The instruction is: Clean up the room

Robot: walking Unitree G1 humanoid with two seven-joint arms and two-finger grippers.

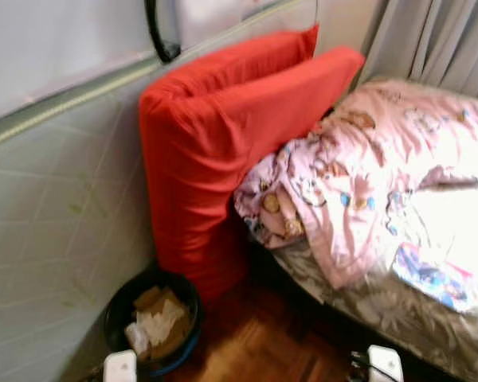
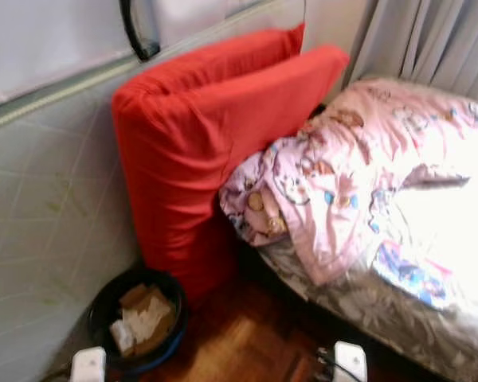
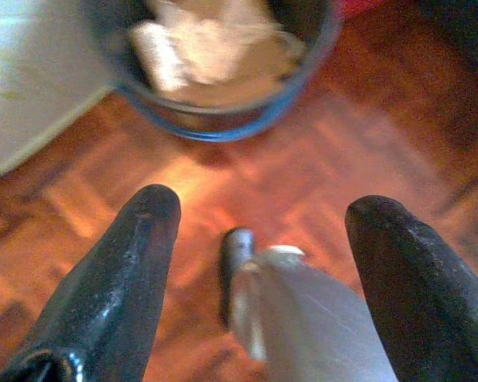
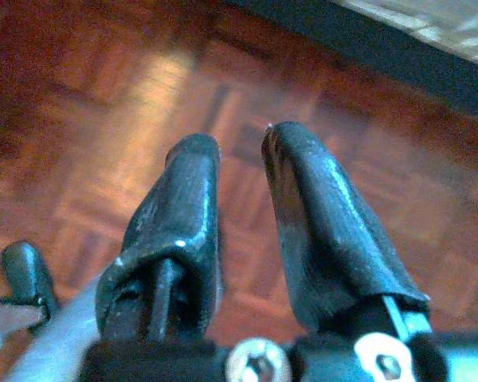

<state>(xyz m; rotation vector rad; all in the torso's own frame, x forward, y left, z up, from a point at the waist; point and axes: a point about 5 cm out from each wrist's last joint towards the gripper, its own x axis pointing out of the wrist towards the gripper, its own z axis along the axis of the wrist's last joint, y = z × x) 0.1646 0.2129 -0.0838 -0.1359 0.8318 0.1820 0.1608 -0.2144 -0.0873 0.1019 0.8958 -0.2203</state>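
— What's the room like?
— You're on glossy wood parquet (image 3: 319,159) beside a bed (image 1: 398,318) with a rumpled pink cartoon-print blanket (image 1: 358,175). A plump folded red cushion leans upright against a pale quilted mattress (image 1: 56,223).
— And the rubbish?
— A round dark bin (image 1: 153,320) with a blue rim sits at the cushion's foot, holding crumpled paper.
— Grippers?
— Your left gripper (image 3: 259,215) hangs spread wide above the floor near the bin; your right gripper (image 4: 239,151) is nearly closed, empty.
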